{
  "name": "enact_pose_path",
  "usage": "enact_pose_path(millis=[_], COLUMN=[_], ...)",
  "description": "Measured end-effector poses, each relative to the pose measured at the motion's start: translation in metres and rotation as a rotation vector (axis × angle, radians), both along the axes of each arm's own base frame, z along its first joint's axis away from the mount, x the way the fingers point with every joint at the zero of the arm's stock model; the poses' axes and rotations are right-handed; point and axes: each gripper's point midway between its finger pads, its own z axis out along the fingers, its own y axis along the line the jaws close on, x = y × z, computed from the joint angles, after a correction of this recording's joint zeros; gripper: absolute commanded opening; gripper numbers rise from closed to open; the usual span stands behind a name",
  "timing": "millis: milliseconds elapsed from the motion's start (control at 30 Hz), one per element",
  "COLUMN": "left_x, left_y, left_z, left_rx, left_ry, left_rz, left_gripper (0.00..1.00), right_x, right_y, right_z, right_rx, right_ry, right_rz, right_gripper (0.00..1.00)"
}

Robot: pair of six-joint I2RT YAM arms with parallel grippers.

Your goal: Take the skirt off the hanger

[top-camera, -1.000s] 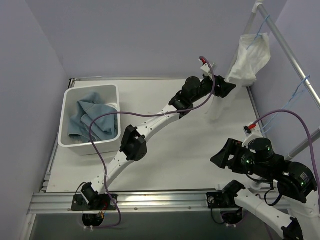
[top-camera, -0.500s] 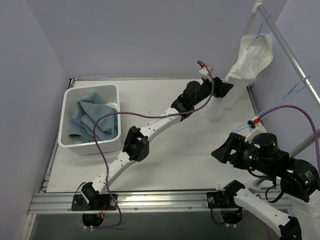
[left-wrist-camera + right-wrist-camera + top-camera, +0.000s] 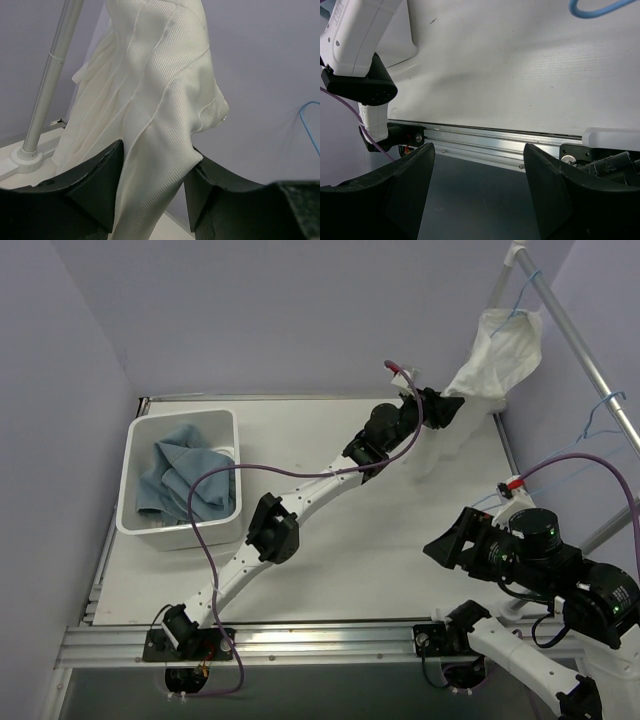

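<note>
At the far right corner of the table (image 3: pixel 340 570), a white skirt (image 3: pixel 497 355) hangs from a thin blue wire hanger (image 3: pixel 527 300) hooked over a slanted metal clothes rail (image 3: pixel 580 350). Reaching across the table to it, the left arm has its left gripper (image 3: pixel 440 410) at the skirt's lower part. Seen from the left wrist, a ribbed fold of cloth fills the gap between the black fingers (image 3: pixel 95 185) and touches both, and the claw is still closing on the skirt. The rail's upright post (image 3: pixel 50 80) stands just beside the cloth.

Over the near right part of the table hovers the right gripper (image 3: pixel 445 545), its fingers spread wide and holding nothing.

This looks like the start of the grip: the cloth is between the fingers but the skirt is not yet off the hanger. The next move probably calls for a firm hold and a draw down and away from the rail until the waistband slips free.

A second blue hanger (image 3: pixel 600 410) hangs bare further along the rail. Near the left edge sits a white bin (image 3: pixel 135 525) holding crumpled blue cloth (image 3: pixel 180 480). The tabletop is plain white, the surrounding walls (image 3: pixel 250 310) pale lilac.
</note>
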Motion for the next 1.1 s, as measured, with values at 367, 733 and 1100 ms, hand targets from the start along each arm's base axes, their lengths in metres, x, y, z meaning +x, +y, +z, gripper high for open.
enact_pose_path(millis=[367, 733, 1100], left_x=[0.001, -0.010, -0.013], left_y=[0.003, 0.004, 0.018], left_z=[0.013, 0.019, 0.041], left_rx=[-0.080, -0.210, -0.275], left_ry=[0.023, 0.092, 0.168], left_rz=[0.017, -0.125, -0.270], left_gripper=[0.12, 0.02, 0.02], right_x=[-0.003, -0.005, -0.007], right_y=[0.000, 0.001, 0.002], right_z=[0.002, 0.003, 0.019], right_rx=[0.020, 0.022, 0.045], right_ry=[-0.007, -0.008, -0.052], right_rz=[0.004, 0.017, 0.034], right_gripper=[0.67, 0.67, 0.67])
